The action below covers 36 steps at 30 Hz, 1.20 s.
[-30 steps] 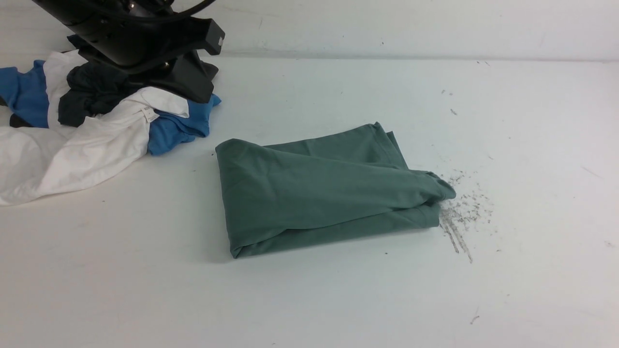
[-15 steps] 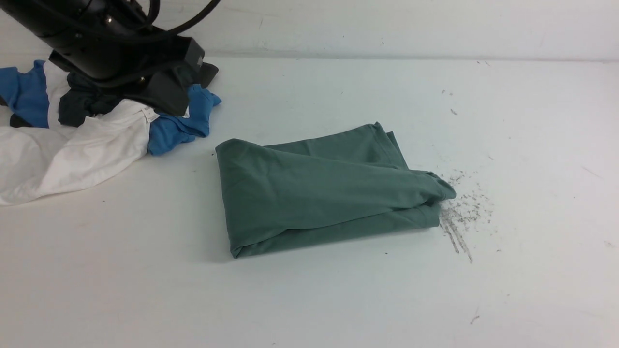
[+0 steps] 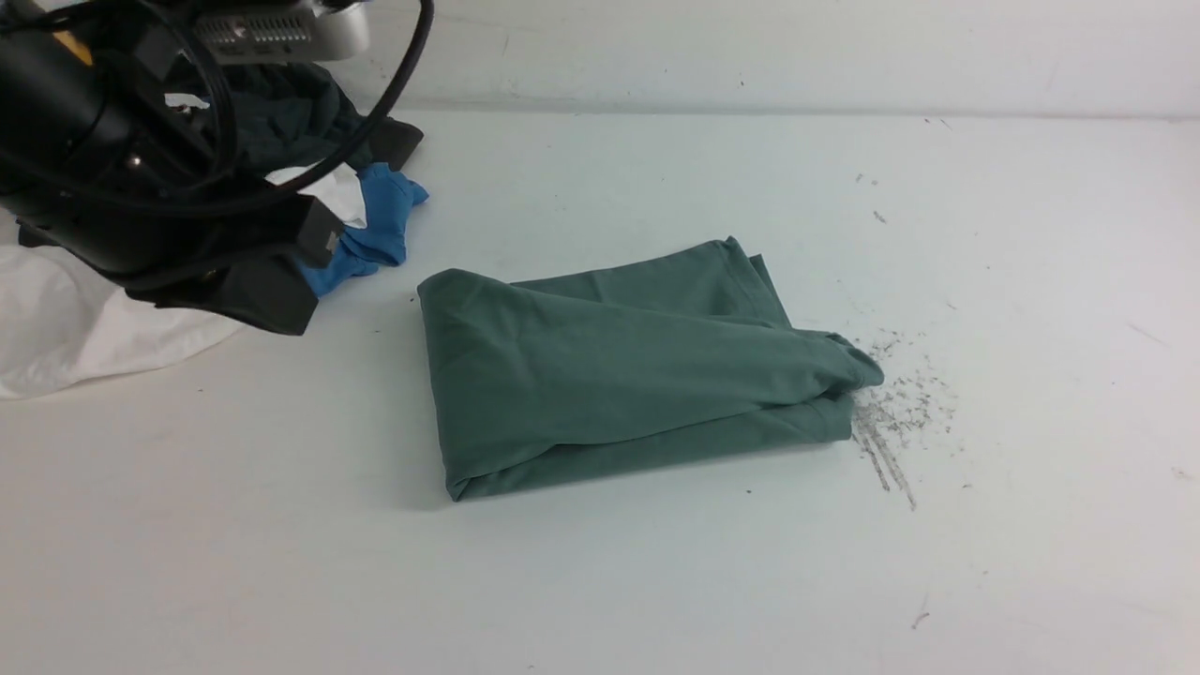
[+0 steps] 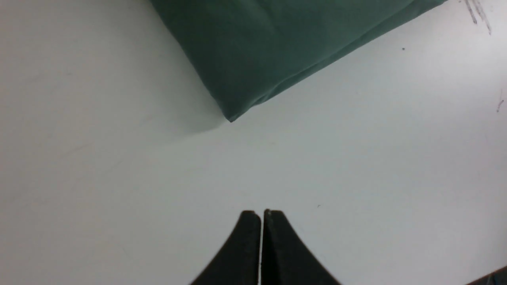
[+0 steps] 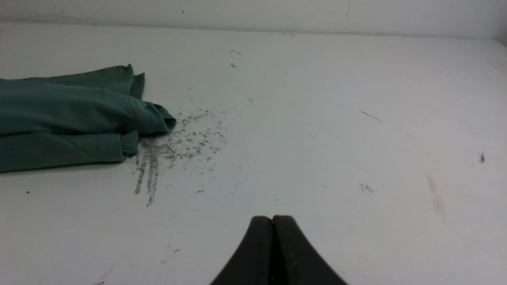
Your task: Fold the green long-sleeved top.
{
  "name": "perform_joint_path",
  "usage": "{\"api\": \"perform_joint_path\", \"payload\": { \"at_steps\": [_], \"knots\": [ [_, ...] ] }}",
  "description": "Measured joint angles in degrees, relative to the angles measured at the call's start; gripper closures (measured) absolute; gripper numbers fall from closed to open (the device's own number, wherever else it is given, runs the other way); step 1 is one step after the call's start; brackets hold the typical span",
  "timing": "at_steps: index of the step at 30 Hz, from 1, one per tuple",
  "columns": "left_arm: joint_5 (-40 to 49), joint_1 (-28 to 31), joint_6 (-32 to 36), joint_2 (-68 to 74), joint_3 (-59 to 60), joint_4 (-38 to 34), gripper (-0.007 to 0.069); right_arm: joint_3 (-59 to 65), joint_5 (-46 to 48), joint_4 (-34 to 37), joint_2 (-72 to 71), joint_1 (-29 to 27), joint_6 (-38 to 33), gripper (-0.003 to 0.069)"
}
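Observation:
The green long-sleeved top (image 3: 619,366) lies folded into a rough rectangle in the middle of the white table, with a cuff sticking out at its right end. My left gripper (image 3: 286,309) hangs to the left of it, over the edge of a clothes pile, shut and holding nothing. In the left wrist view the shut gripper (image 4: 261,213) is above bare table, short of a corner of the top (image 4: 277,43). My right gripper (image 5: 272,218) is out of the front view. Its wrist view shows it shut and empty, well to the right of the top (image 5: 67,114).
A pile of other garments sits at the back left: a white one (image 3: 84,328), a blue one (image 3: 375,234) and a dark one (image 3: 291,112). Dark scuff marks (image 3: 891,422) streak the table beside the top's right end. A wall (image 3: 750,47) closes the far side.
My left arm has swung back toward the near left and now hides more of the clothes pile. The green top has not moved.

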Motion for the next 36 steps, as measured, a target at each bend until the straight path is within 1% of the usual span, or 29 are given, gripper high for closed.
{"api": "perform_joint_path", "payload": {
  "at_steps": [5, 8, 10, 13, 14, 15, 16, 17, 18, 20, 24, 26, 29, 36],
  "knots": [
    [0.1, 0.0, 0.0, -6.7, 1.6, 0.1, 0.0629, 0.0, 0.0, -0.1, 0.0, 0.0, 0.0, 0.0676],
    [0.1, 0.0, 0.0, -14.7, 3.8, 0.6, 0.0629, 0.0, 0.0, -0.1, 0.0, 0.0, 0.0, 0.0676],
    [0.1, 0.0, -0.4, -19.7, 6.1, 0.7, 0.0629, 0.0, 0.0, -0.1, 0.0, 0.0, 0.0, 0.0676],
    [0.1, 0.0, -0.6, -29.9, 12.9, 0.2, 0.0629, 0.0, 0.1, -0.2, 0.0, 0.0, 0.0, 0.0676],
    [0.1, 0.0, -0.6, -30.5, 13.4, 0.3, 0.0629, 0.0, 0.1, -0.1, 0.0, 0.0, 0.0, 0.0676],
    [-1.8, 0.0, -0.6, -36.2, 18.9, -0.1, 0.0629, 0.0, 0.1, -0.1, 0.0, 0.0, 0.0, 0.0676],
    [-3.3, 0.0, -0.6, -39.1, 20.9, -0.3, 0.0629, 0.0, 0.1, -0.1, 0.0, 0.0, 0.0, 0.0676],
    [-7.3, 0.0, -0.6, -42.6, 25.2, -0.5, 0.0629, 0.0, 0.1, -0.1, 0.0, 0.0, -0.1, 0.0676],
    [-8.8, 0.0, -0.6, -44.0, 25.9, -0.5, 0.0629, 0.0, 0.1, -0.1, 0.0, 0.0, -0.1, 0.0676],
    [-19.6, 0.0, -0.6, -51.6, 34.6, -0.6, 0.0629, 0.0, 0.1, -0.1, 0.0, 0.0, -0.1, 0.0676],
    [-37.5, 0.0, -0.4, -60.7, 46.9, -0.6, 0.0629, 0.0, 0.1, -0.1, 0.0, 0.0, -0.2, 0.0676],
    [-43.9, 0.0, -0.4, -63.7, 51.7, -0.6, 0.0629, 0.0, 0.1, -0.1, 0.0, 0.0, -0.2, 0.0676],
    [-48.6, 0.0, -0.4, -66.2, 56.7, -0.6, 0.0629, 0.0, 0.1, -0.1, 0.0, -0.1, 0.1, 0.0676],
    [-49.3, 0.0, -0.4, -67.4, 64.6, -0.8, 0.0629, 0.0, 0.1, -0.1, 0.0, -0.1, 0.7, 0.0676]
  ]
}}
